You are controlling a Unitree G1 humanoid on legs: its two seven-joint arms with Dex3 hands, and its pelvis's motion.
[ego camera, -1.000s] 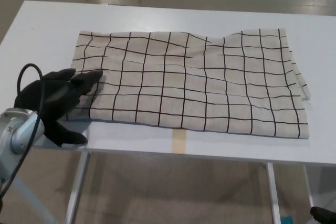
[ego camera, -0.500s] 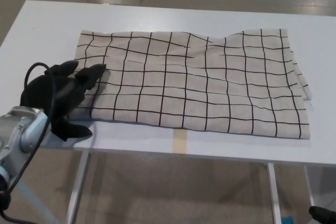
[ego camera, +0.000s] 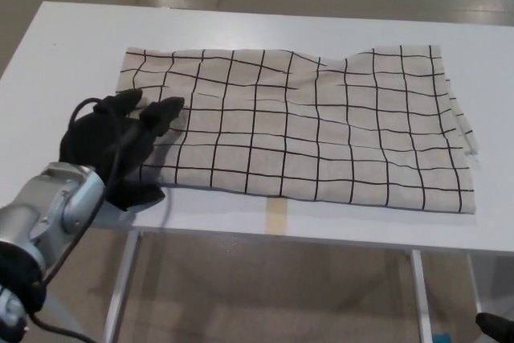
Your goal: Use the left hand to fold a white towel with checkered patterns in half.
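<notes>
The white towel with black checks [ego camera: 305, 126] lies spread flat across the white table [ego camera: 72, 46], slightly rumpled near its middle top. My left hand [ego camera: 120, 142] hovers over the towel's near left corner, its fingers apart and pointing toward the cloth, holding nothing. The corner under the hand is partly hidden. Only a fingertip of my right hand shows, at the bottom right corner of the view.
The table's front edge [ego camera: 321, 234] runs just below the towel, with a strip of tan tape [ego camera: 275, 216] at its middle. A metal table leg [ego camera: 120, 287] and the floor lie beneath. Bare tabletop lies left of and behind the towel.
My left hand has moved to the right and a little forward, further over the towel's left corner. The towel has kept its shape.
</notes>
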